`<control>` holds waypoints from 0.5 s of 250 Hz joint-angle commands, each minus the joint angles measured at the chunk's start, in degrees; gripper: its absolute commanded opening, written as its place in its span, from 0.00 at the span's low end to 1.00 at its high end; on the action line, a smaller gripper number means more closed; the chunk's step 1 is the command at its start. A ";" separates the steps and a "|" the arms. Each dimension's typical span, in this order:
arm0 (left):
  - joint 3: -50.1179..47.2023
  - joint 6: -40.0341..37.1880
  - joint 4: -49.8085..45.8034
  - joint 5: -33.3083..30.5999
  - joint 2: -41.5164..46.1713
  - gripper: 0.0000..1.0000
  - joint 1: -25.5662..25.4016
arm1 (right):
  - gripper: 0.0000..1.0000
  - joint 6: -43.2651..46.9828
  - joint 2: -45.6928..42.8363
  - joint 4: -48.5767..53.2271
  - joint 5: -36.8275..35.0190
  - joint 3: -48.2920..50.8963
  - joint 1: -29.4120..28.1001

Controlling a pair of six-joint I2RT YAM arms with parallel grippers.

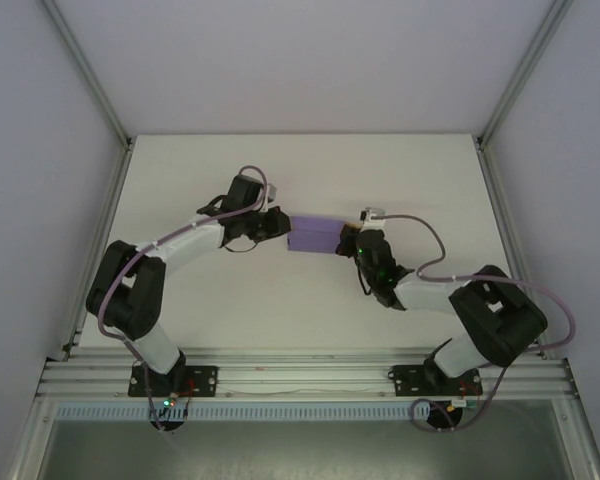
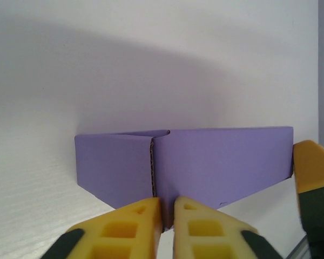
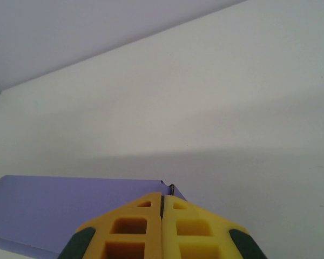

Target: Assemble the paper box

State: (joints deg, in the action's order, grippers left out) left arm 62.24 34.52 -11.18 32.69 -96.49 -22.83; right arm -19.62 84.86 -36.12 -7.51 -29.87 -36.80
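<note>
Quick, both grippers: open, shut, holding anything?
Left gripper: closed on a wall of the paper box.
Right gripper: shut, tips at the box's edge; any grip cannot be told.

Left arm (image 1: 185, 240) and right arm (image 1: 420, 293) are showing white shells, black joints and looping grey cables (image 1: 420, 222) beyond the aluminium rail (image 1: 300, 372); left end effector (image 2: 167, 218) and right end effector (image 3: 162, 218) are displaying yellow, square-pocketed fingers (image 2: 124, 231) backed in dark green.

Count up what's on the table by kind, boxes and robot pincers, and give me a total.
Purple paper box: 1
Yellow-fingered pincers: 2 (left pincer, right pincer)
Total: 3
</note>
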 commanded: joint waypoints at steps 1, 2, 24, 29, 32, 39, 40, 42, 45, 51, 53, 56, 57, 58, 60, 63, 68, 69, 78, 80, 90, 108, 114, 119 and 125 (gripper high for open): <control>-1.54 -1.21 -13.34 -5.26 -5.23 0.22 -0.54 | 0.07 0.96 0.88 30.46 2.96 -1.60 -0.54; -1.35 -1.26 -13.47 -5.26 -5.21 0.22 -0.54 | 0.07 0.97 0.77 30.78 2.91 -1.86 -0.55; 2.79 -2.58 -15.35 -5.89 -4.65 0.30 -0.54 | 0.14 1.20 -1.16 37.66 0.45 -8.45 -0.40; 3.70 -2.60 -15.54 -5.96 -4.62 0.31 -0.55 | 0.15 1.46 -1.34 38.98 0.17 -9.93 -0.32; 4.29 -2.59 -15.74 -5.98 -4.59 0.31 -0.59 | 0.16 1.63 -1.44 39.76 -0.01 -10.76 -0.26; 5.60 -3.60 -16.07 -6.04 -4.50 0.31 -0.60 | 0.19 1.85 -1.61 41.26 -0.40 -12.67 -0.17; 5.78 -3.86 -16.11 -6.09 -4.50 0.32 -0.57 | 0.19 1.86 -1.62 41.46 -0.44 -12.94 -0.19; 6.14 -4.03 -16.21 -6.06 -4.43 0.32 -0.60 | 0.20 1.91 -1.62 41.78 -0.52 -13.44 -0.14; 6.67 -4.17 -16.37 -6.07 -4.49 0.33 -0.56 | 0.21 1.90 -1.67 42.35 -0.78 -14.25 -0.08; 7.69 -4.49 -16.49 -6.16 -4.37 0.34 -0.58 | 0.24 1.91 -1.55 43.26 -1.02 -15.71 0.03; 8.07 -4.58 -16.59 -6.15 -4.31 0.34 -0.58 | 0.24 1.94 -1.58 43.55 -0.97 -16.24 0.05; 8.55 -4.70 -16.66 -6.18 -4.32 0.34 -0.61 | 0.25 2.06 -1.48 43.91 -0.90 -16.91 0.09; 8.71 -4.71 -16.71 -6.20 -4.32 0.34 -0.58 | 0.25 2.05 -1.47 44.02 -0.87 -17.12 0.12; 8.87 -4.76 -16.74 -6.26 -4.32 0.34 -0.61 | 0.26 2.13 -1.46 44.15 -0.86 -17.27 0.13; 9.15 -4.83 -16.74 -6.28 -4.26 0.35 -0.56 | 0.26 2.24 -1.43 44.37 -0.82 -17.62 0.19; 9.56 -4.95 -16.80 -6.24 -4.22 0.35 -0.55 | 0.27 2.38 -1.26 44.63 -0.71 -18.23 0.27; 10.20 -5.07 -16.84 -6.31 -4.04 0.37 -0.55 | 0.28 2.46 -1.12 45.07 -0.81 -19.25 0.29; 10.32 -5.12 -16.85 -6.32 -4.05 0.37 -0.59 | 0.28 2.47 -1.07 45.17 -0.82 -19.48 0.30; 11.43 -5.39 -17.08 -6.52 -3.68 0.40 -0.55 | 0.31 2.54 -0.66 45.88 -1.08 -20.95 0.49; 11.66 -5.49 -17.16 -6.55 -3.63 0.41 -0.62 | 0.32 2.56 -0.55 46.01 -1.06 -21.36 0.54; 12.37 -5.66 -17.07 -6.87 -3.13 0.46 -0.55 | 0.35 2.88 -0.08 46.76 -1.10 -22.89 0.86; 13.02 -6.07 -17.25 -7.57 -2.01 0.49 -0.56 | 0.38 3.13 0.56 48.08 -1.99 -25.52 1.32; 13.23 -6.15 -17.44 -8.05 -1.75 0.50 -0.55 | 0.40 3.39 0.73 48.43 -2.05 -26.22 1.50; 13.39 -6.29 -17.66 -8.35 -1.48 0.52 -0.55 | 0.41 3.56 0.70 48.71 -2.03 -26.79 1.70; 13.57 -6.44 -18.07 -9.03 -1.21 0.53 -0.53 | 0.42 3.81 0.73 48.93 -2.03 -27.35 1.86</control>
State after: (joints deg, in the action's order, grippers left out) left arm 73.95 29.98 -24.67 27.83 -99.02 -23.27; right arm -17.08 84.68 6.42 -8.08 -53.76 -35.99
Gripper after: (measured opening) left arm 0.502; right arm 0.396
